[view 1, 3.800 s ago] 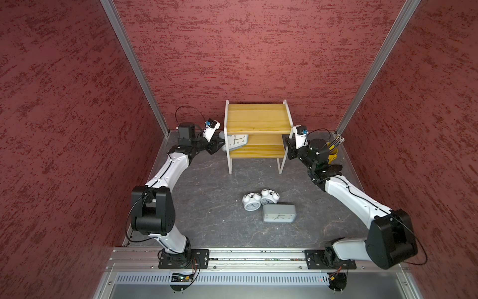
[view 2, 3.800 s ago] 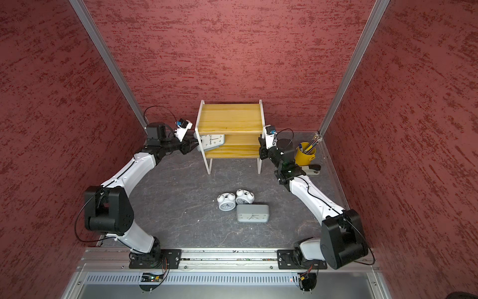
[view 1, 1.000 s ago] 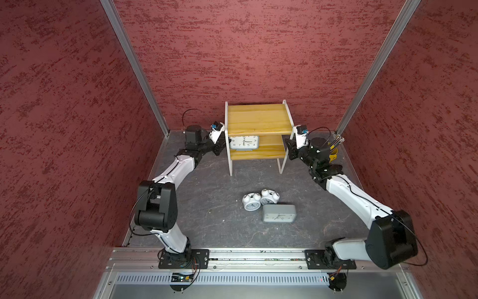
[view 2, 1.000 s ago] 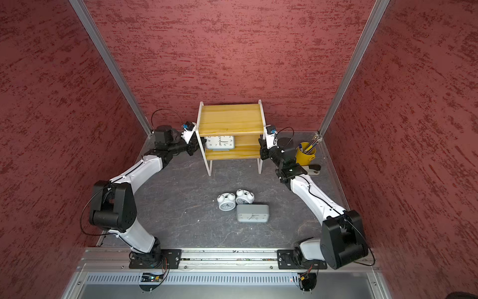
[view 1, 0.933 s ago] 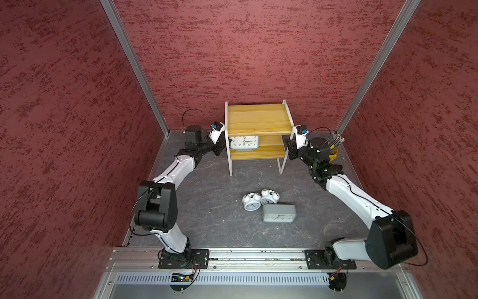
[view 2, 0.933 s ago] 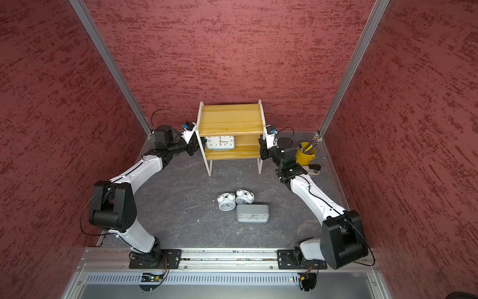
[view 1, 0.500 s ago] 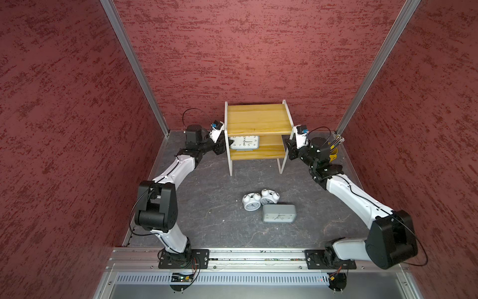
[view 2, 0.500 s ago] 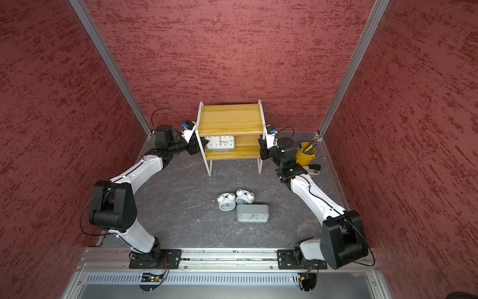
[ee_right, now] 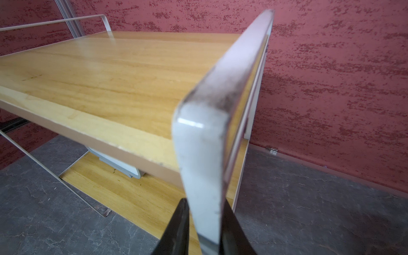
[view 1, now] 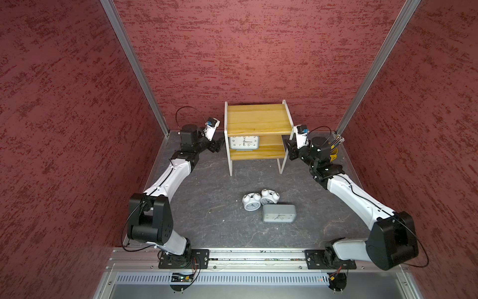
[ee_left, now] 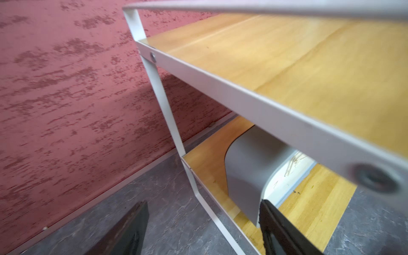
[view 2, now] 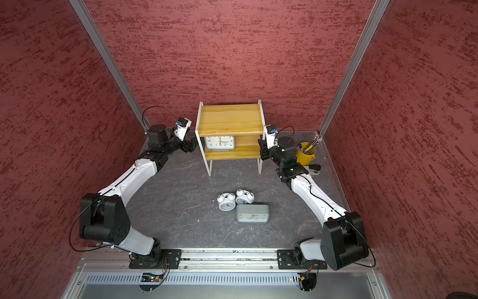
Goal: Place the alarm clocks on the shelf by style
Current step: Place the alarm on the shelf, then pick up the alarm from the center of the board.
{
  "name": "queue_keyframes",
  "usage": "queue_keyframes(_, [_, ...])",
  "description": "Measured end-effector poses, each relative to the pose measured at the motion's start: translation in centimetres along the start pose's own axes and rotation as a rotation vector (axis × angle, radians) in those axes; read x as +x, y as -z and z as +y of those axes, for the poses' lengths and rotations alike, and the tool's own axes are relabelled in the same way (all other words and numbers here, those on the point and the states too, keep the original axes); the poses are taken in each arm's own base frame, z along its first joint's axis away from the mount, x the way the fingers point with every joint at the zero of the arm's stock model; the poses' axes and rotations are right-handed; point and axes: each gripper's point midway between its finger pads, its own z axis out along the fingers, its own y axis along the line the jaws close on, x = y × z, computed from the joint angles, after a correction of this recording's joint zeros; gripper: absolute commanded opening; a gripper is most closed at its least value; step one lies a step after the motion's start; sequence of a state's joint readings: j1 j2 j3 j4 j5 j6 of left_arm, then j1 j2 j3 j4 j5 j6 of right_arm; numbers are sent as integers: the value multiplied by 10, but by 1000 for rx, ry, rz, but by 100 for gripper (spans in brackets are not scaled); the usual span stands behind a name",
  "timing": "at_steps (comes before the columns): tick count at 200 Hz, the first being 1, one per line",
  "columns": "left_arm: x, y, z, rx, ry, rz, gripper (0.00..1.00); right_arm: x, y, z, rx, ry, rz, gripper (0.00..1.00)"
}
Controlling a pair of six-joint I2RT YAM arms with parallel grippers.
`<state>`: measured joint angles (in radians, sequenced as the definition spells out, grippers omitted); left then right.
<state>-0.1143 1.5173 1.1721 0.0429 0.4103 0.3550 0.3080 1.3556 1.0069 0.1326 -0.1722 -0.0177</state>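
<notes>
The shelf (view 1: 257,119) stands at the back centre. One grey alarm clock (view 1: 244,143) stands upright on the left of its lower board, dial to the front; the left wrist view shows its grey side (ee_left: 247,167). My left gripper (view 1: 219,146) hangs open just outside the shelf's left end, jaws wide and apart from the clock. My right gripper (ee_right: 205,203) is shut on the white frame post (ee_right: 198,154) at the shelf's right front corner. On the floor lie two white twin-bell clocks (view 1: 251,202) (view 1: 269,197) and a second grey clock (view 1: 278,213), touching one another.
A yellow pencil cup (view 2: 305,155) stands right of the shelf, behind my right wrist, with a small dark object (view 2: 314,169) beside it. Red walls close in on three sides. The shelf's upper board (view 2: 230,120) is bare.
My left gripper has opened and let go of the grey clock, which now stands on the lower board. The gripper has drawn back slightly to the left. The right arm has held still.
</notes>
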Motion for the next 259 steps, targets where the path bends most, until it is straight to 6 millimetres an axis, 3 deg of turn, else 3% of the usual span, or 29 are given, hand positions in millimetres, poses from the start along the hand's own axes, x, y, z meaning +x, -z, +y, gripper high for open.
queue_keyframes(45, [-11,31,-3,-48,27,-3,81,-3,7,3,-6,-8,4,50])
queue_keyframes(83, [-28,73,-24,-41,47,-44,82,-20,26,2,17,3,-33,71])
queue_keyframes(122, [-30,104,-54,27,85,-60,81,-25,51,5,26,10,-51,73])
queue_keyframes(200, [5,125,-145,270,99,18,80,29,102,18,-3,-19,48,74])
queue_keyframes(259, [48,136,-226,539,30,119,79,67,120,23,-17,-85,117,74])
